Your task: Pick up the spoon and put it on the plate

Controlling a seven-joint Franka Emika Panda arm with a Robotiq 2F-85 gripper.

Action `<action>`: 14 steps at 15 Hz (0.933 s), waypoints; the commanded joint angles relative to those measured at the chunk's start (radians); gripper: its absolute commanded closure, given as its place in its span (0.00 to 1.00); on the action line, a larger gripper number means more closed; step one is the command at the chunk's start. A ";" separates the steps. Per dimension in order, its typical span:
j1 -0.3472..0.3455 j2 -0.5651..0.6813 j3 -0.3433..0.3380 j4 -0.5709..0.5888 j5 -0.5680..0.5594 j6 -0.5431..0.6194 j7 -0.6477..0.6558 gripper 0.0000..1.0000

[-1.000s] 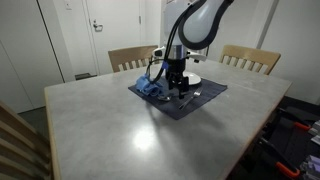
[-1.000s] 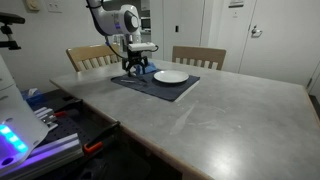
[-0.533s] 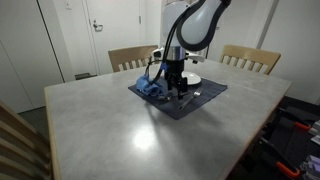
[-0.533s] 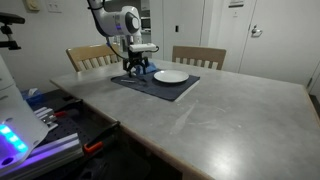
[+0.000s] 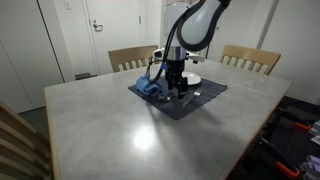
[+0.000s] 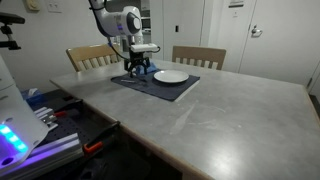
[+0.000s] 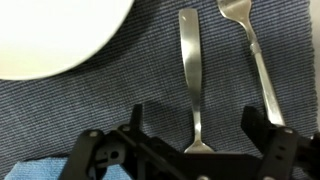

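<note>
In the wrist view the silver spoon (image 7: 191, 70) lies on the dark blue placemat (image 7: 90, 100), handle pointing away. Its bowl end disappears under my gripper (image 7: 197, 135). The gripper is open, with one finger (image 7: 137, 125) left of the spoon's neck and the other to its right, neither touching it. The white plate (image 7: 50, 35) fills the top left corner. In both exterior views the gripper (image 5: 176, 88) (image 6: 140, 70) is low over the placemat, beside the plate (image 5: 193, 77) (image 6: 171, 76).
A fork (image 7: 252, 50) lies parallel to the spoon on its right, close to the right finger. A blue cloth (image 5: 150, 90) (image 7: 30, 168) lies on the placemat's edge. Wooden chairs (image 5: 250, 58) (image 6: 198, 56) stand behind the grey table (image 5: 110, 130).
</note>
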 commanded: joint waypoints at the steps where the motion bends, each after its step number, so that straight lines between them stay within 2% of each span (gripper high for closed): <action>1: -0.026 0.036 0.016 0.027 -0.008 0.017 -0.026 0.00; 6: -0.027 0.066 0.017 0.056 -0.009 0.010 -0.028 0.02; 7: -0.027 0.069 0.017 0.060 -0.009 0.010 -0.028 0.20; 8: -0.027 0.068 0.016 0.061 -0.009 0.012 -0.026 0.20; 10: -0.029 0.068 0.017 0.069 -0.008 0.009 -0.028 0.27; 13: -0.029 0.067 0.016 0.071 -0.010 0.011 -0.026 0.28; 14: -0.030 0.067 0.015 0.070 -0.010 0.012 -0.025 0.32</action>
